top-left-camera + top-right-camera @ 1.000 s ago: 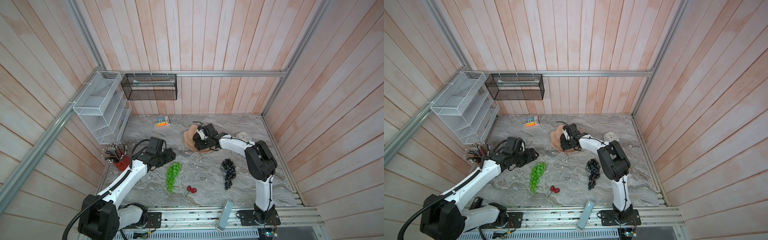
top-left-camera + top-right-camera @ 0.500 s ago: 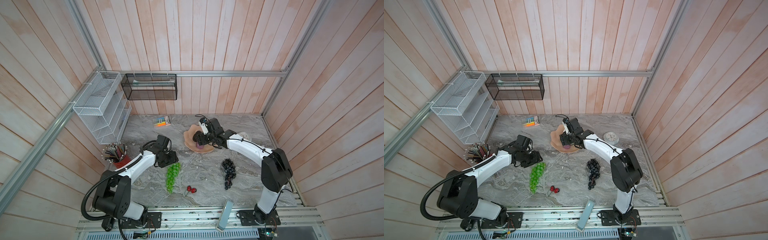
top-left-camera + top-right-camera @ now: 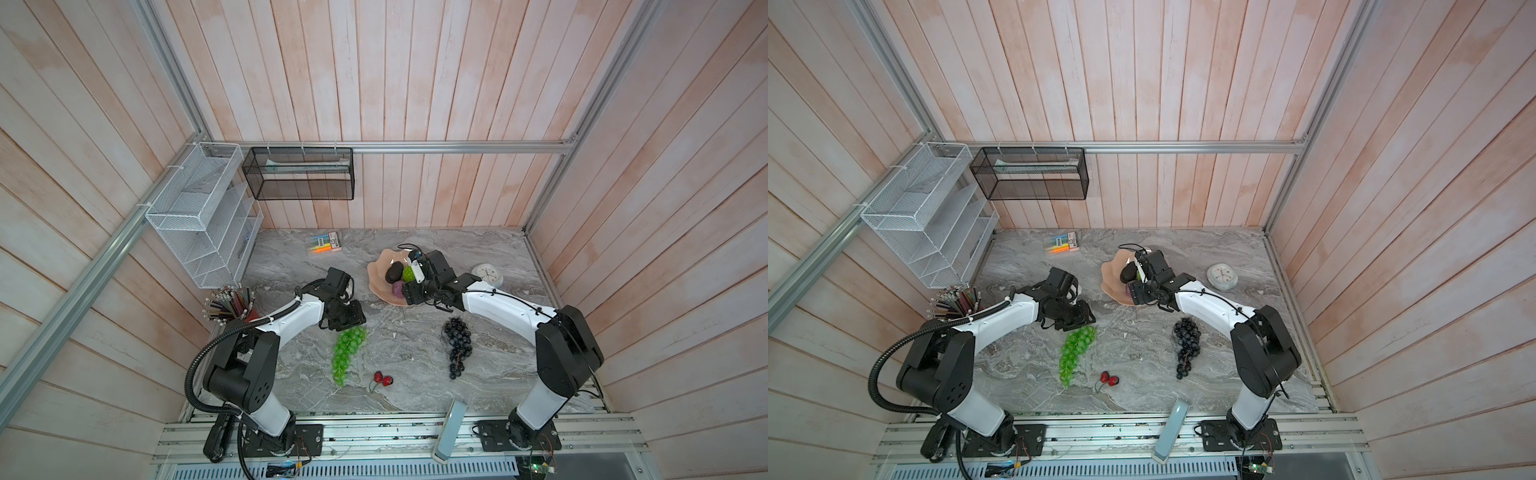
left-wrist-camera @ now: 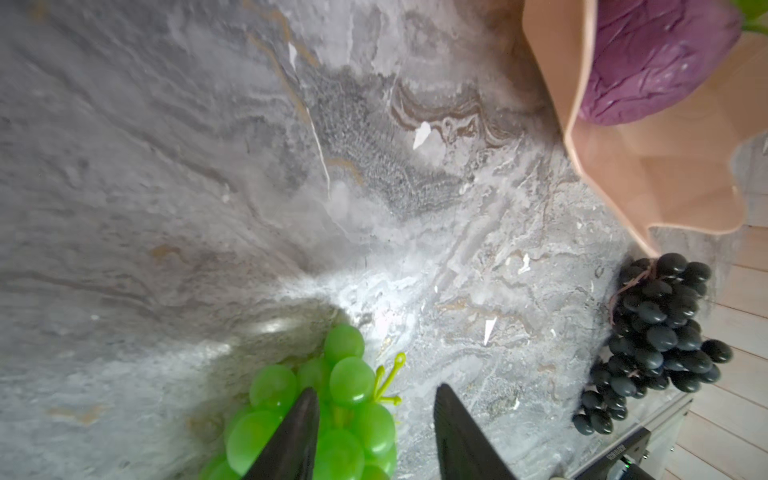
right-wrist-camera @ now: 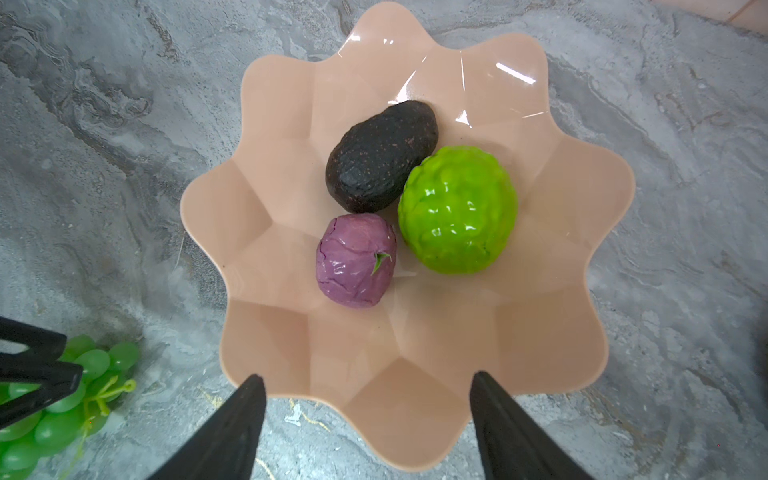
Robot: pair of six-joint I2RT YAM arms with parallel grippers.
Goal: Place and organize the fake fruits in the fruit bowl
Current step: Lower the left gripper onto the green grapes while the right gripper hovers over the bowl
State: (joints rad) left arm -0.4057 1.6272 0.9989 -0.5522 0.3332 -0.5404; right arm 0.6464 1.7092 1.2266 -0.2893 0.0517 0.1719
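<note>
Going for green grape bunch (image 3: 347,353), seven o'clock from fruit bowl (image 3: 379,272).
Straddling stem end with left gripper (image 4: 376,390), jaws apart, probably for a clean lift. Red cherry pair (image 3: 383,379) at six. Hovering right gripper (image 5: 366,376), spread and empty, over the rim, clear of black oval (image 5: 380,156), bright green bumpy ball (image 5: 457,210), small purple ball (image 5: 355,259). Dark purple grape bunch (image 3: 457,345) at five.

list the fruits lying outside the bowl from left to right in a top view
green grapes → cherries → dark grapes
</note>
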